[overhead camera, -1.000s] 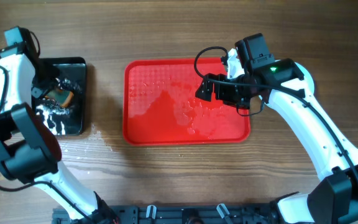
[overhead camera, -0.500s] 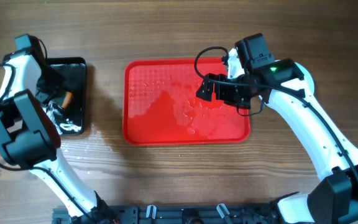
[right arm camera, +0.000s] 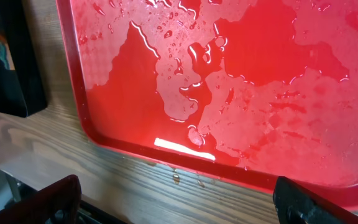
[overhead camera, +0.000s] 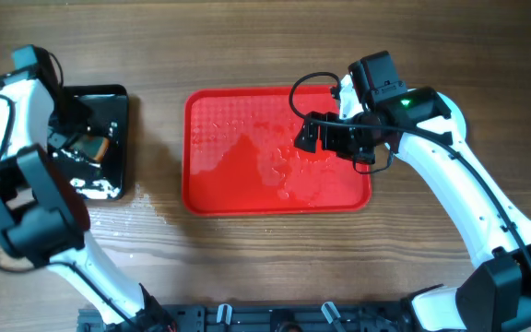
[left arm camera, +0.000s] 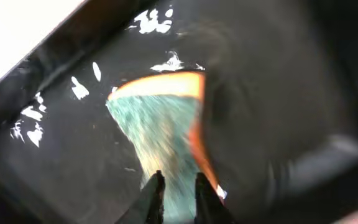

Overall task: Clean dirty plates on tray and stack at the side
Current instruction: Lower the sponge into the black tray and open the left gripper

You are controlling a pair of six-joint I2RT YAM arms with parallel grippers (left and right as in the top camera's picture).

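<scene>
The red tray (overhead camera: 238, 120) lies mid-table, wet with water film and drops, with nothing on it; it fills the right wrist view (right arm camera: 260, 74). A round pale plate is partly in view under my right arm. My left gripper (overhead camera: 79, 138) is over the small black tray (overhead camera: 113, 103), shut on a green sponge with an orange edge (left arm camera: 166, 124) that rests on the black tray's wet floor (left arm camera: 278, 93). My right gripper (overhead camera: 308, 136) hangs open and empty above the red tray's right half; its fingers (right arm camera: 179, 202) show at the lower corners of the right wrist view.
The black tray holds white foam patches (overhead camera: 86, 187) near its front end. Water drops lie on the wooden table (overhead camera: 159, 217) between the two trays and by the red tray's rim (right arm camera: 176, 178). The black tray's edge also shows in the right wrist view (right arm camera: 14, 68).
My left wrist has swung over the black tray, moving the sponge a little right and then back left. My right arm has barely moved.
</scene>
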